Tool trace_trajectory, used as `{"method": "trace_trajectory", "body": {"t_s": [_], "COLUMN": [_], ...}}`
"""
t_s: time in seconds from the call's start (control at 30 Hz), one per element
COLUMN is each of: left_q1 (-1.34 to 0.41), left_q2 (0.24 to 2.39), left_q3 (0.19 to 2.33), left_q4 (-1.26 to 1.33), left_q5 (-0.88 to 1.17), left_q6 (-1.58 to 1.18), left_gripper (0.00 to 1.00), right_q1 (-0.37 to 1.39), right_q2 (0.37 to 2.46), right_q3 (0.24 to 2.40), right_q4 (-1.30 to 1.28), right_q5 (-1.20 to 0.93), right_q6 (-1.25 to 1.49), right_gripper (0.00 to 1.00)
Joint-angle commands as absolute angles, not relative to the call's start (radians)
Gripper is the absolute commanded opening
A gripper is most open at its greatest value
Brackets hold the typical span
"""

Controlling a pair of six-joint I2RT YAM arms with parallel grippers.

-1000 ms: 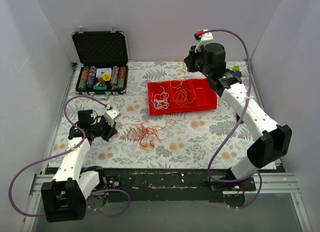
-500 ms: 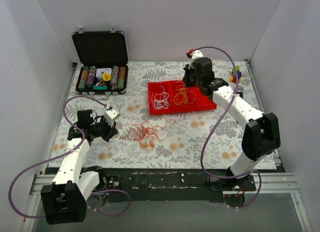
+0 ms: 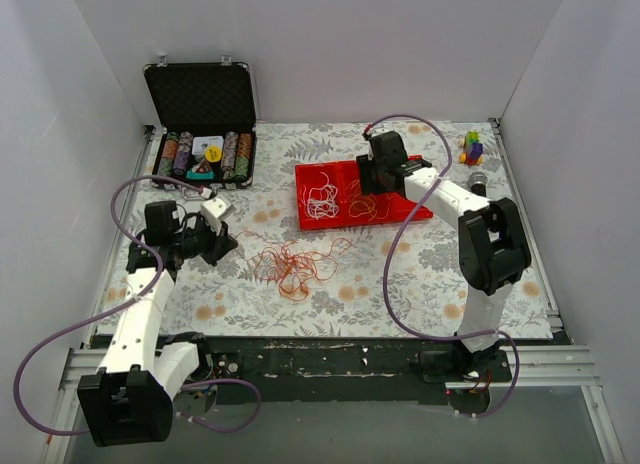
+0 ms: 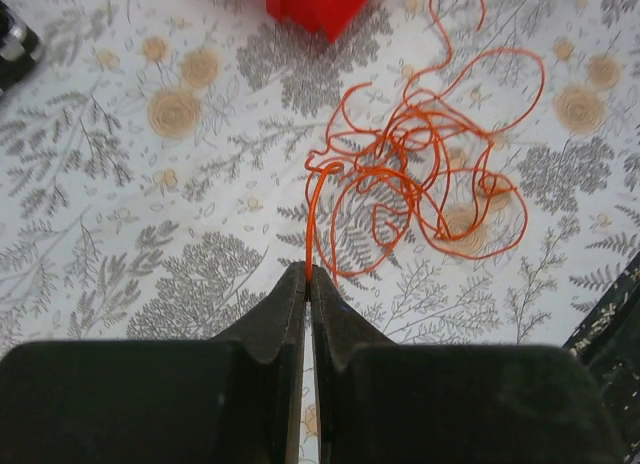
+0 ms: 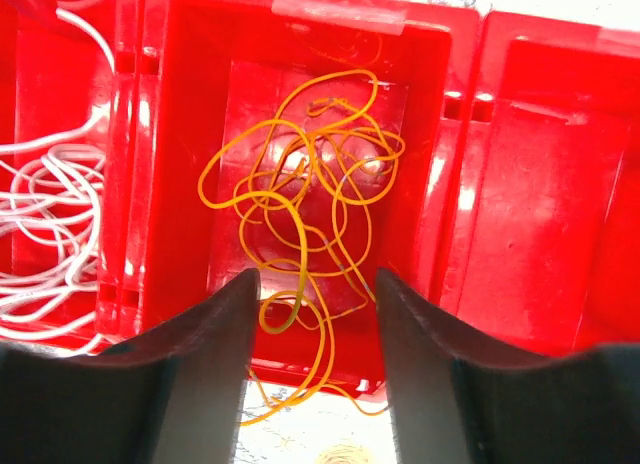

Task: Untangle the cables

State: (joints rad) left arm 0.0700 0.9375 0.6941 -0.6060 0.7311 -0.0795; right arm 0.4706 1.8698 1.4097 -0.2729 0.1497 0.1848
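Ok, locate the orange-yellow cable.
In the right wrist view, the orange-yellow cable lies in the middle compartment of the red tray, right of the white cable, below the open right end effector.

The left gripper (image 4: 308, 276) had its jaws pressed together on one end of the red cable (image 4: 311, 224). The strand ran straight ahead from the tips, then curled into a loose tangle ahead and to the right, lying on the floral tablecloth (image 4: 150, 234). Far ahead showed a corner of a red tray (image 4: 320, 4).
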Motion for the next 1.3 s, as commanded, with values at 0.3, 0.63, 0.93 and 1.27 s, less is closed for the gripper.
{"method": "trace_trajectory", "body": {"t_s": [0.3,0.63,0.93,1.27], "left_q1": [0.074,0.034,-0.038,-0.077], "left_q2": [0.985,1.012,1.017,0.974], "left_q3": [0.977,1.061,1.103,1.072], "left_q4": [-0.607,-0.627,-0.687,-0.690], "left_q5": [0.989,1.199,1.236,1.239], "left_q6": [-0.294,-0.232,-0.170,-0.127], "left_gripper": [0.00,0.00,0.00,0.00], "right_q1": [0.472,0.774,0.928,0.951], "right_q2": [1.584,1.374,1.460,1.479], "right_q3": [1.629,1.473,1.424,1.298], "right_q4": [-0.209,-0.161,-0.120,0.035], "right_q5": [-0.044,-0.508,-0.419,-0.417], "right_q6": [0.118,-0.144,-0.198,-0.183], "right_gripper": [0.79,0.82,0.83,0.84]}}
